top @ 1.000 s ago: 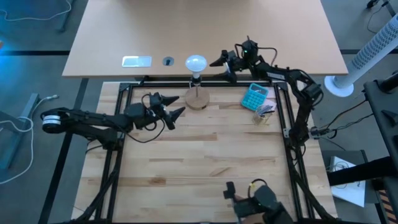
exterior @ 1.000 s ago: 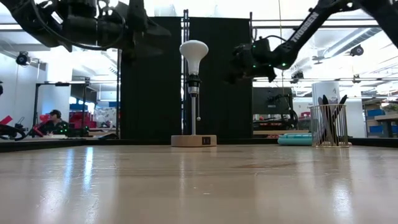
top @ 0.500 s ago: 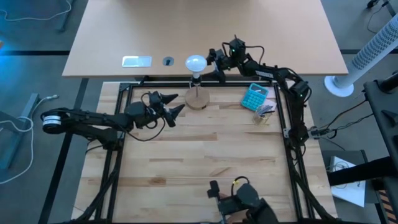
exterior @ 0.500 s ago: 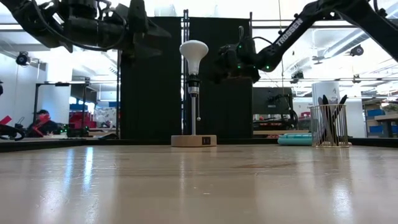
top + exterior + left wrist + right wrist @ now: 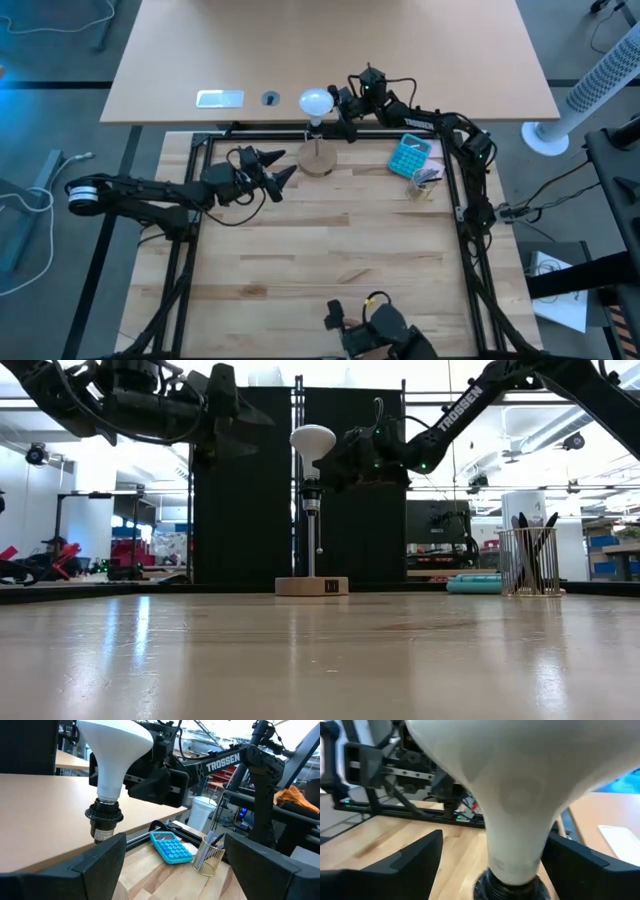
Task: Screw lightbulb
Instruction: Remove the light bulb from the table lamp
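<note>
The white lightbulb stands upright in a black socket on a thin rod above a round wooden base at the table's far edge. My right gripper comes level from the table's right. It is open, with one finger on each side of the bulb's narrow neck. On one side a gap shows between finger and neck. On the other I cannot tell if they touch. My left gripper hangs open and level to the left of the lamp, pointing at it.
A teal calculator and a wire pen cup sit right of the lamp. A black frame rail runs along the table's far edge, with a tan desk beyond it. Bare wooden tabletop lies toward the near edge.
My right gripper has moved level toward the table's left, from a spot clear to the right of the lamp up to the bulb, so that its fingers now flank the bulb's neck. The lamp and bulb have stayed upright in place.
</note>
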